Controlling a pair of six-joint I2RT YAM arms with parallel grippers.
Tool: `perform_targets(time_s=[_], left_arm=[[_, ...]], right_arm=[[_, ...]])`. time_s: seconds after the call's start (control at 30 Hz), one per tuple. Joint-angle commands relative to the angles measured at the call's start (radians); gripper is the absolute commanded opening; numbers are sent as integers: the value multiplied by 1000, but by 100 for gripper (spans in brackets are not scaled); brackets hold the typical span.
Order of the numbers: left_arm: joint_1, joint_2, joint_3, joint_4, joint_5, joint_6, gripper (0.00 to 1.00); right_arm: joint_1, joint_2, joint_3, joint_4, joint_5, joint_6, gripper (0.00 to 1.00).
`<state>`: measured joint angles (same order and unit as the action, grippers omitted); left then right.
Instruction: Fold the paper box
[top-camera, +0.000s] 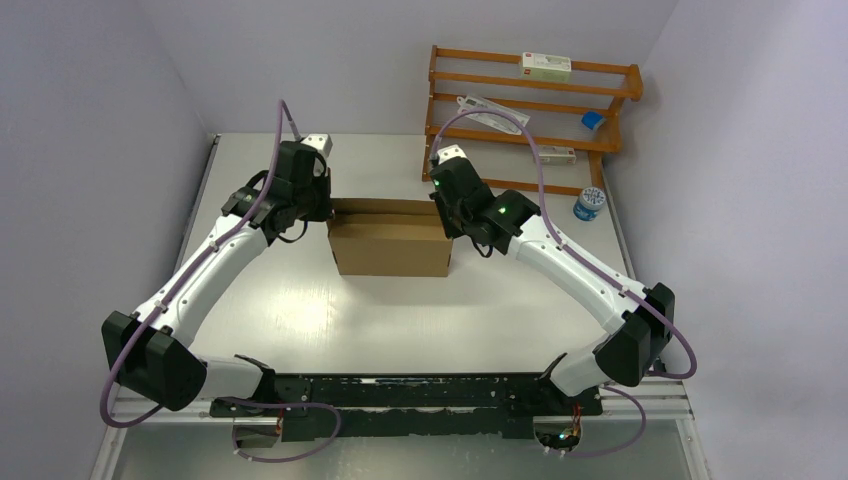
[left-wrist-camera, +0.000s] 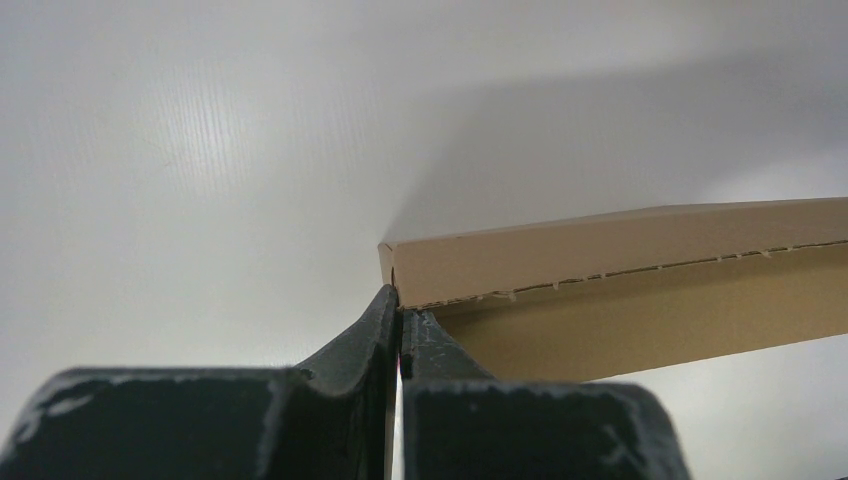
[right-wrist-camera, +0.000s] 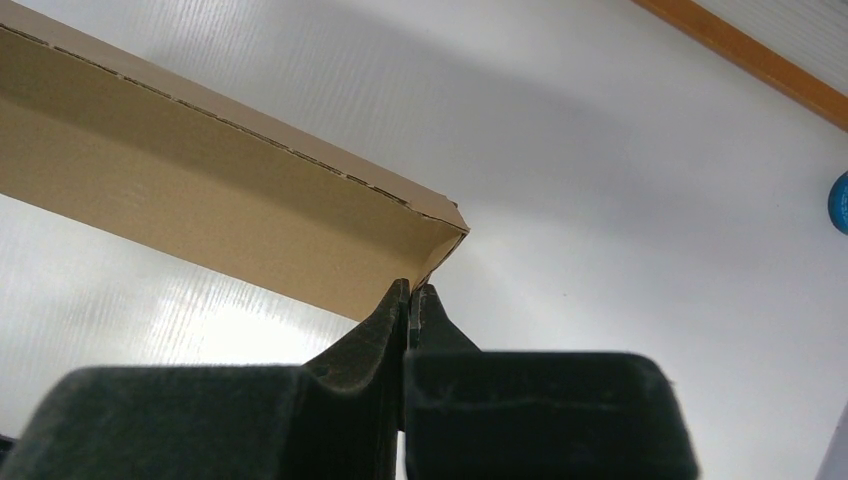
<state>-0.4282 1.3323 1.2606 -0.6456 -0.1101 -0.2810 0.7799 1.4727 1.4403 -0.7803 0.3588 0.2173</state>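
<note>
1. The left arm (top-camera: 215, 260) reached forward and inward.
2. The right arm (top-camera: 570, 265) mirrored it from the other side.
3. The left gripper (left-wrist-camera: 400, 312) was closed, tips together.
4. The right gripper (right-wrist-camera: 410, 290) was closed too, seemingly empty.

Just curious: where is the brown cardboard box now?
From above, the paper box sits central on the table, left pincer and right pincer shut by its far corners.

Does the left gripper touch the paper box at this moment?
Touching. In the left wrist view the left gripper, shut, has its tips against the corner of the paper box, with no gap between.
</note>
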Motion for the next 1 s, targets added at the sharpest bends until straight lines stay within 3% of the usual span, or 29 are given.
perform_targets(time_s=[0.0, 0.97], left_arm=[[-35, 39, -28, -120, 83, -12, 5], [-37, 50, -15, -127, 51, -7, 5]], right_arm=[[12, 20, 5, 38, -75, -31, 0], [13, 67, 48, -50, -37, -120, 0]])
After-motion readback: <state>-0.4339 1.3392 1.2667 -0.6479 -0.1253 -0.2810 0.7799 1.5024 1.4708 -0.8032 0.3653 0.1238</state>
